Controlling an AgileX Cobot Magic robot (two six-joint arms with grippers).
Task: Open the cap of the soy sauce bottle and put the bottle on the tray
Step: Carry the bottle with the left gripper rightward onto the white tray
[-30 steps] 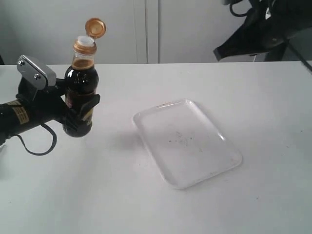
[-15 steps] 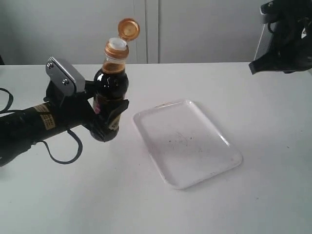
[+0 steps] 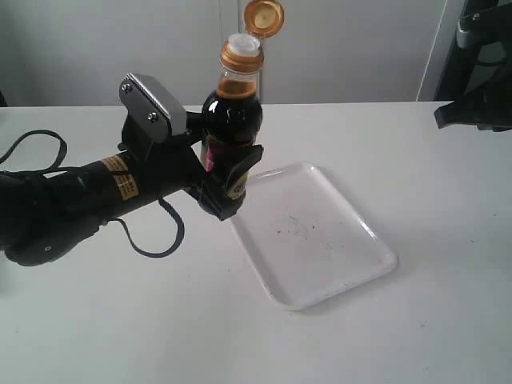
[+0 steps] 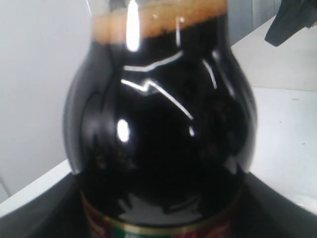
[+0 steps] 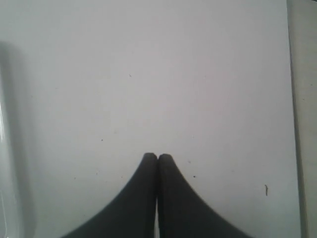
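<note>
While left end effector (image 3: 228, 180) grips it, soy sauce bottle (image 3: 230, 132) seemingly overhangs tray (image 3: 352, 256) edge

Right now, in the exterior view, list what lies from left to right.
Left arm's black body → soy sauce bottle held in the left tool → white tray → right arm at the edge.

My left gripper (image 3: 228, 172) clamps the soy sauce bottle (image 3: 230, 132) upright above the desk (image 3: 120, 320), its orange cap (image 3: 263, 17) flipped open; the white tray (image 3: 308, 232) lies just beside it, toward the desk's right edge.
</note>
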